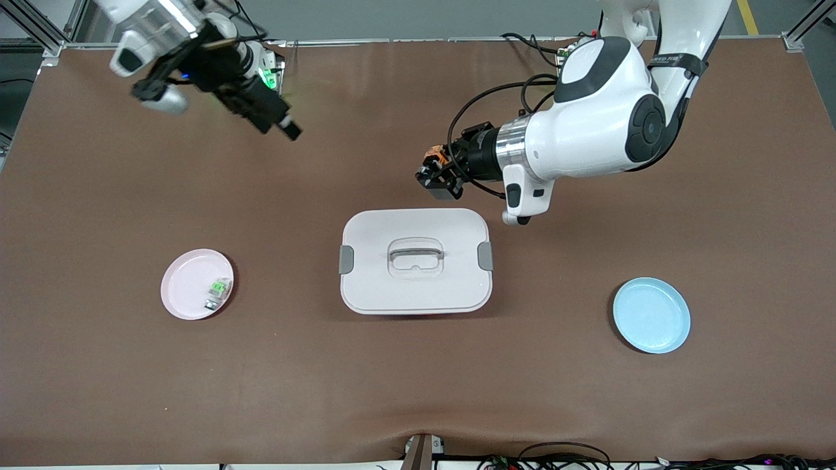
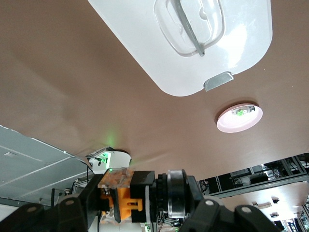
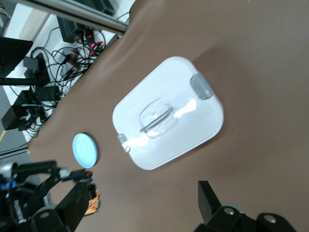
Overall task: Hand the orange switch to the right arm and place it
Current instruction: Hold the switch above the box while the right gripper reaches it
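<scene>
No text can be read — the band on the left arm (image 1: 676, 62) bears lettering (illegible).

Brown bench (image 1: 130, 391) carries three items. White lidded box (image 1: 416, 261), grey side clips, handle recessed in lid, sits mid-bench. Pink plate (image 1: 189, 287) toward the right arm's end, light blue plate (image 1: 652, 315) toward the left arm's end, a bit nearer the front camera. Pink plate holds a small green-and-white part (image 1: 219, 288), possibly two pieces.
</scene>
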Motion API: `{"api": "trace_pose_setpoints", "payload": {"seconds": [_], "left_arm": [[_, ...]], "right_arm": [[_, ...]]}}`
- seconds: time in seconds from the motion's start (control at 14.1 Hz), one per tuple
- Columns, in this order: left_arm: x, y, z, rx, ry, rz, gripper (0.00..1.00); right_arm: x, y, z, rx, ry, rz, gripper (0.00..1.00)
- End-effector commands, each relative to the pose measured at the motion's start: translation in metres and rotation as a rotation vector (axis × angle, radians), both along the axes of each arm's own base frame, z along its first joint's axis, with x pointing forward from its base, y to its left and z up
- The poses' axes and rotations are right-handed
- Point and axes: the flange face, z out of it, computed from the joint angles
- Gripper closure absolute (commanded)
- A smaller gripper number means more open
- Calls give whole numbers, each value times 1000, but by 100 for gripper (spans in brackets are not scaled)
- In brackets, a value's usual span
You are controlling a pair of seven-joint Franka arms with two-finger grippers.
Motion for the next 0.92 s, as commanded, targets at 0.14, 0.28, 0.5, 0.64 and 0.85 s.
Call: {"api": "trace_pose_setpoints", "payload": {"seconds": [0.14,0.28,0.5,0.64,0.85], "left_arm": [[0,-10,6,-23,8,9,100],[0,-11,5,-22,9,8,100],[2,-10,0,-18,14,9,100],[3,-10,-4,-16,18,9,100],[4,-10,-4,-15,19,10,100]], "right_arm": [[-27,52,-18,8,-46,-65,0],[-32,72,-26,1,-59,-87,0],[-29,99,-44,5,-85,-131,0],[-27,123,-56,5,-105,-163,0],[-24,160,-62,-7,-113,-196,0]]}}
